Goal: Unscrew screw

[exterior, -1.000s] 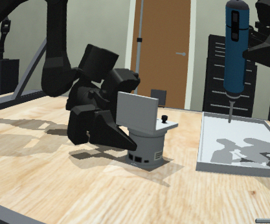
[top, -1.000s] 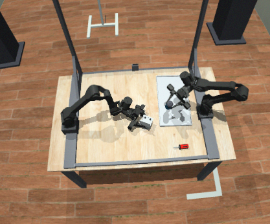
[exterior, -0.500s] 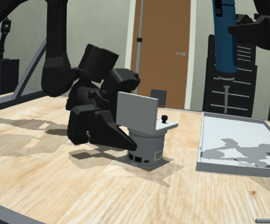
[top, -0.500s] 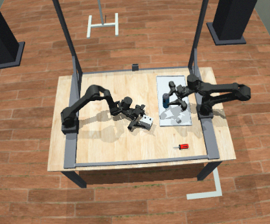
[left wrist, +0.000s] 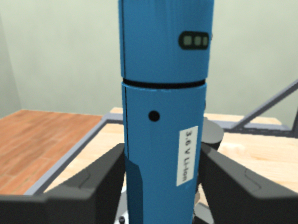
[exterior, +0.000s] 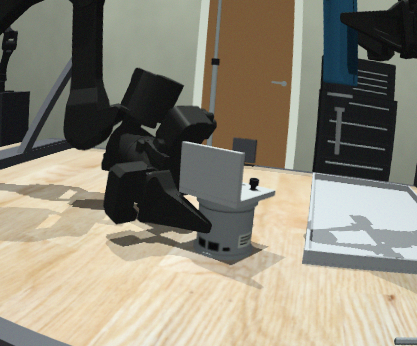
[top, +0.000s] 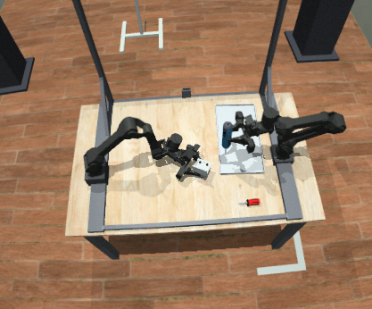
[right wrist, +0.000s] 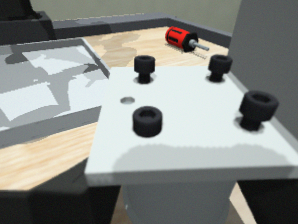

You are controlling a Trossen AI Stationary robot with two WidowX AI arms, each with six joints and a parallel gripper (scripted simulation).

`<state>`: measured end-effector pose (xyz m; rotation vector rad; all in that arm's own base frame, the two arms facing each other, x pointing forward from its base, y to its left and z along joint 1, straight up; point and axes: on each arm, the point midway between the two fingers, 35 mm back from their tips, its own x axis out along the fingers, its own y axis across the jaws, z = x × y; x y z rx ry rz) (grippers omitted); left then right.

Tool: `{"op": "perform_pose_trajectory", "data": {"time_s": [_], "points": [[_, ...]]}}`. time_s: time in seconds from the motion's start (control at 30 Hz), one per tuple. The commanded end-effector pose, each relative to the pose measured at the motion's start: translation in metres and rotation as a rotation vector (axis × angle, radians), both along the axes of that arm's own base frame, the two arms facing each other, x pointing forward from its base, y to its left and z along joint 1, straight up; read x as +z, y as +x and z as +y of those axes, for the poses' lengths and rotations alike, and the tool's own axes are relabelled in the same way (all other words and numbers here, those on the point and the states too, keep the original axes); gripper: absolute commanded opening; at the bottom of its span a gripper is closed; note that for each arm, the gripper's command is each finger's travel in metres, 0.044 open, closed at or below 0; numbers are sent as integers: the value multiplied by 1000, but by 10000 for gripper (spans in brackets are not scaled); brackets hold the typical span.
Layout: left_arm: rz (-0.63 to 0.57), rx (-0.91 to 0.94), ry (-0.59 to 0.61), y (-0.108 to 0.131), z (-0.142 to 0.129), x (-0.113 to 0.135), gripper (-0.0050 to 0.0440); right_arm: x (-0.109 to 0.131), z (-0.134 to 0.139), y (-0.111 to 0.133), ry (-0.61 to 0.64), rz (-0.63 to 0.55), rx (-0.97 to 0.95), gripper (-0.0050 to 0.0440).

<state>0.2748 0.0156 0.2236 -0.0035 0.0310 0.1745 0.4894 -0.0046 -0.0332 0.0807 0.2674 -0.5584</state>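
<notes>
Four black screws in upper plate of bracket (top: 202,166) (exterior: 211,172) (right wrist: 200,150); lower-left screw (right wrist: 147,121) sits fully down, three stand raised. Joint module (top: 200,177) (exterior: 225,227) (right wrist: 175,202) upright on bench (top: 159,201) (exterior: 143,290), right jaws (top: 194,173) (exterior: 223,222) clamped on it, far finger hidden in exterior view. Left jaws (top: 229,140) clamped on blue screwdriver (top: 227,135) (exterior: 340,45) (left wrist: 164,125), upper right of exterior frame, top cut off. Its tip hard to make out.
</notes>
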Motion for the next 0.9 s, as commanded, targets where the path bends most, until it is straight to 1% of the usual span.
{"op": "perform_pose_trajectory", "data": {"time_s": [0.0,0.03,0.1,0.3,0.47,0.7,0.77,0.87], "points": [[-52,-24,11,-1,0,16,161,11,1,4,5,-25,2,244],[-52,-24,11,-1,0,16,161,11,1,4,5,-25,2,244],[-57,-23,10,0,-1,25,161,9,2,1,3,-17,4,244],[-50,-24,8,7,0,23,161,9,2,1,3,-17,4,244],[-50,-24,8,24,3,16,161,11,2,4,5,-25,2,244],[-50,-24,9,42,6,9,161,11,2,4,5,-25,2,244],[-50,-24,9,42,6,9,161,11,2,4,5,-25,2,244],[-50,-24,9,50,7,6,161,11,2,4,5,-25,2,244]]}}
